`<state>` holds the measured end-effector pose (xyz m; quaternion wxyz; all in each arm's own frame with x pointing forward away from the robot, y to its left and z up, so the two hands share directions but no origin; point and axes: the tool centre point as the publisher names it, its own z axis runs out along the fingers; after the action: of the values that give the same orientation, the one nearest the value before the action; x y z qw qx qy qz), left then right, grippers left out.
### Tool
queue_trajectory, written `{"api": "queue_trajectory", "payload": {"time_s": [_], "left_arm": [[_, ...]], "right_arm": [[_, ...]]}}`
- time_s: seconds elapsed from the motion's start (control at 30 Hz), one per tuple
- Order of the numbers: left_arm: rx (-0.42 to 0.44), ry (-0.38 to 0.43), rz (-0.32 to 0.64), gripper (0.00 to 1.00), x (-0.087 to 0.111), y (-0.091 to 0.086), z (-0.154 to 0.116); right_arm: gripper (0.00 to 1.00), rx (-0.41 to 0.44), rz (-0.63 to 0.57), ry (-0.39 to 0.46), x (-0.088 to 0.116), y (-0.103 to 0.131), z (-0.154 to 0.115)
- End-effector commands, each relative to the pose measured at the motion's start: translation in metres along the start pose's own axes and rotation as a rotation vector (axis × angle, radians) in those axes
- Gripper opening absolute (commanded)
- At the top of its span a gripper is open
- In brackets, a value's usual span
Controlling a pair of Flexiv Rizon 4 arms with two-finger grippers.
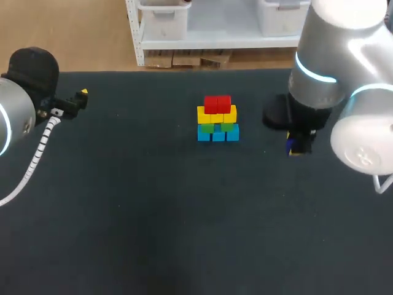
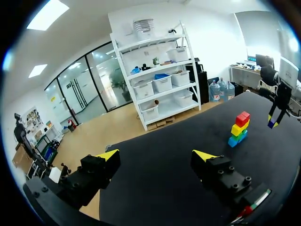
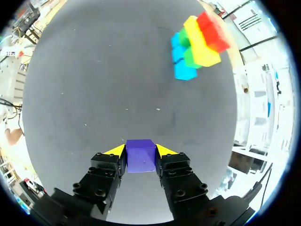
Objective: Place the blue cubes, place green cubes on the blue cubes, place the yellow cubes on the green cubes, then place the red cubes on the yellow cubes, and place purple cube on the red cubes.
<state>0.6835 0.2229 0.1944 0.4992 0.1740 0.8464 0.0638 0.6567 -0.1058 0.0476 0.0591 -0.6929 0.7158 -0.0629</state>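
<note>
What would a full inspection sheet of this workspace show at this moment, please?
Surface: dark table, a few pale specks in the right wrist view.
Job's things: one stack near the middle, blue cubes at the base, green cubes on them, yellow cubes above, red cubes on top; purple cube not yet on the stack.
Clutter: nothing seen.
Grippers: right gripper shut on the purple cube, off to the right of the stack and apart from it; left gripper open and empty, far to the left of the stack.
Cables: white coiled cable hanging along the left arm.
Surroundings: nothing seen reaching over the table.
</note>
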Motion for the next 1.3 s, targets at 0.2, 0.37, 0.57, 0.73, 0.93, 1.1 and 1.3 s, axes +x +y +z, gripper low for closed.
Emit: {"api": "queue_trajectory", "payload": {"time_s": [0.2,0.37,0.57,0.73,0.93,1.1,1.3], "left_arm": [[0.008,0.004,0.001,1.0,-0.001,0.002,-0.001],[0.008,0.004,0.001,1.0,-0.001,0.002,-0.001],[0.008,0.004,0.001,1.0,-0.001,0.002,-0.001],[0.008,0.004,0.001,1.0,-0.001,0.002,-0.001],[0.008,0.004,0.001,1.0,-0.001,0.002,-0.001],[0.008,0.004,0.001,1.0,-0.001,0.002,-0.001],[0.008,0.004,0.001,1.0,-0.001,0.002,-0.001]], "right_arm": [[0.0,0.052,0.027,-0.002,-0.026,-0.056,-0.045],[0.0,0.085,-0.01,-0.031,-0.055,-0.077,-0.065],[0.0,0.087,-0.052,-0.051,-0.088,-0.09,-0.08],[0.0,0.084,-0.048,-0.065,-0.109,-0.093,-0.088],[0.0,0.072,-0.098,-0.091,-0.132,-0.086,-0.091],[0.0,0.059,-0.128,-0.09,-0.144,-0.085,-0.088],[0.0,0.028,-0.127,-0.095,-0.157,-0.09,-0.082]]}}
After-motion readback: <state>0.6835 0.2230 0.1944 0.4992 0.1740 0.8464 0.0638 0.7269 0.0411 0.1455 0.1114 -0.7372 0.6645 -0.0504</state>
